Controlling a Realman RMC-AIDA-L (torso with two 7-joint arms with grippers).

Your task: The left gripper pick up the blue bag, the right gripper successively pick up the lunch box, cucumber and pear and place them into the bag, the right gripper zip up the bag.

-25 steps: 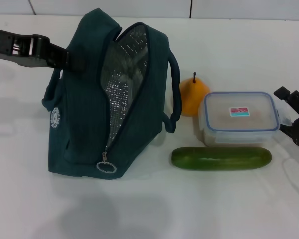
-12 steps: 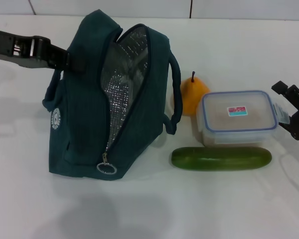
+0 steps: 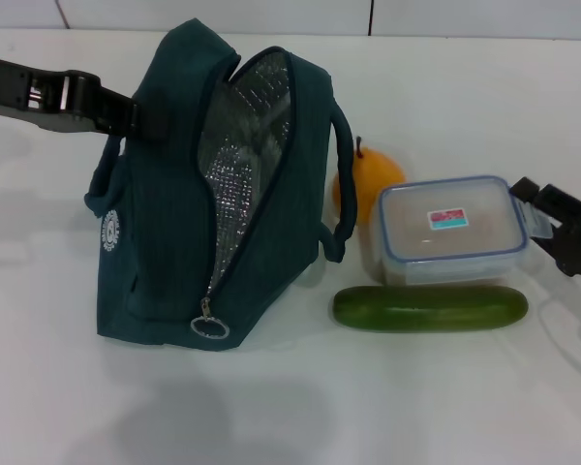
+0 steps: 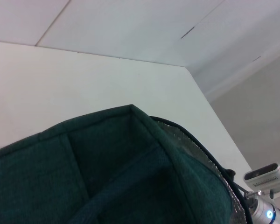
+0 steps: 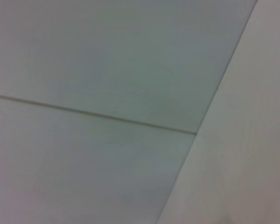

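A white desk (image 3: 445, 407) runs back to a pale panelled wall (image 3: 271, 15). At the desk's left side the left gripper (image 3: 126, 114) reaches in level and is clamped on the upper left panel of the blue bag (image 3: 165, 242), which stands upright with its zip open and silver lining (image 3: 237, 165) showing; the ring pull (image 3: 210, 327) hangs low at the front. The left wrist view adds only the bag's dark fabric top (image 4: 112, 163) close up. Beside the bag, toward the back edge, sits the pear (image 3: 365, 184), touching the lunch box (image 3: 450, 232). The cucumber (image 3: 429, 308) lies along the box's front side. At the right edge the right gripper (image 3: 542, 228) has its fingers spread against the box's right end. The right wrist view shows only wall panels (image 5: 107, 70) and part of the desk.
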